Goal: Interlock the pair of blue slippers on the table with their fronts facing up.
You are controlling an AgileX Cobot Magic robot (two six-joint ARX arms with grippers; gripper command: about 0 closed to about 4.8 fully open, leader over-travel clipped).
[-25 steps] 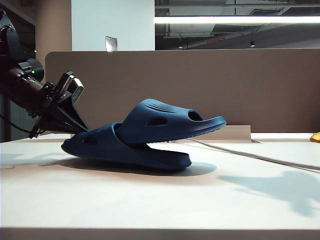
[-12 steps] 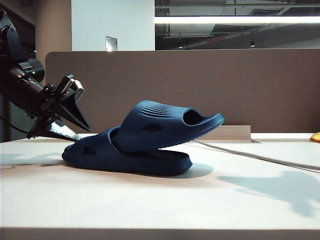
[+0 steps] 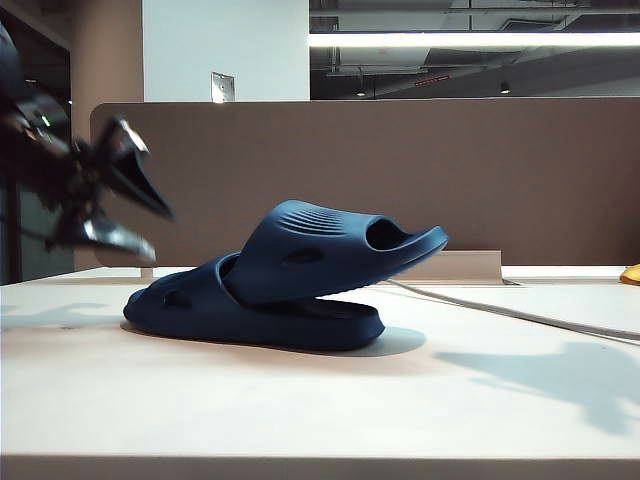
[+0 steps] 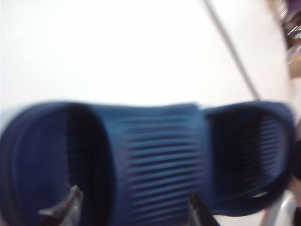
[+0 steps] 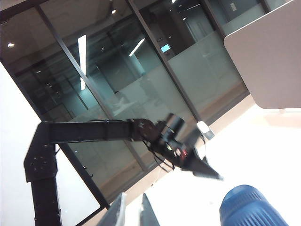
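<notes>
Slippers (image 3: 290,285) sit together near the middle of the table (image 3: 300,410), between its front edge and the brown divider panel (image 3: 400,170) along the back edge. The 2 navy slides are nested: the lower slipper (image 3: 250,315) lies flat on its sole, and the upper slipper (image 3: 335,250) has its heel pushed under the lower one's strap, its other end tilted up and clear of the surface. A grey cable (image 3: 500,312) crosses the tabletop on the right, running toward the right edge, and a small yellow object (image 3: 631,274) shows at that edge.

The left gripper (image 3: 150,228) hangs above the table's left side, close to the lower slipper's end but apart from it, blurred, its 2 fingers spread wide with nothing between them. In the left wrist view the fingertips (image 4: 70,200) frame the ribbed strap (image 4: 160,160) without touching it.

The right gripper (image 5: 131,212) is outside the exterior view; its wrist view shows the fingers nearly together, empty, pointing across at the left arm (image 5: 94,132), with a slipper's rounded end (image 5: 251,207) in the corner.
</notes>
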